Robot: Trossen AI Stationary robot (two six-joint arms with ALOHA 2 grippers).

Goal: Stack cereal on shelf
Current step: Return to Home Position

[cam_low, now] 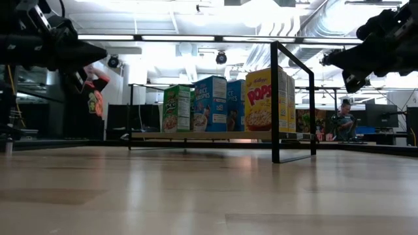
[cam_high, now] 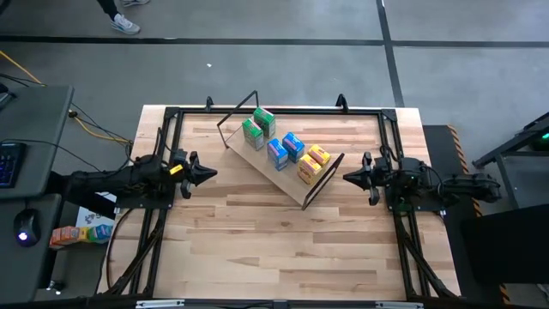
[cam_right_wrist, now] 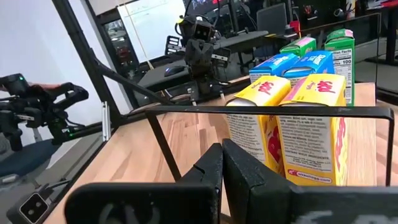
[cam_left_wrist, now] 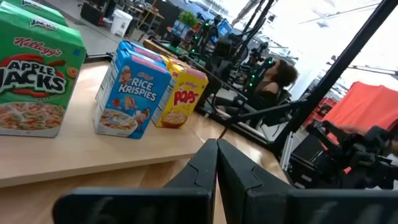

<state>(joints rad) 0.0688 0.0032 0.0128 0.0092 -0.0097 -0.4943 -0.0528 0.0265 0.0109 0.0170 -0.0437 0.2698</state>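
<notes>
Room: an open workshop with bright ceiling lights is showing behind the surface (cam_high: 274, 249); a person (cam_low: 343, 121) is sitting far off at centre right of the low view.
Surface: striped wood is filling the middle of the high view and carrying the shelf (cam_high: 266, 170) just above frame centre.
Shelf: the light board is resting on a black wire frame (cam_low: 275, 98), running diagonally from upper left to lower right.
Cereal: all six boxes are standing upright on the shelf in colour pairs. The green boxes (cam_high: 264, 120) are toward the upper left, the blue boxes (cam_high: 293, 146) in the middle, and the yellow boxes (cam_high: 319, 156) toward the lower right, each pair just beside the next.
Left claw (cam_high: 210, 174): hovering at centre left, well apart from the shelf, fingers pressed together and gripping nothing.
Right claw (cam_high: 349, 178): hovering at centre right, near the frame's end but not touching, fingers likewise together and empty.
Progress: the stacking is looking complete; no box on the table is showing off the shelf.
Remaining: probably only the arms settling into their rest pose.
</notes>
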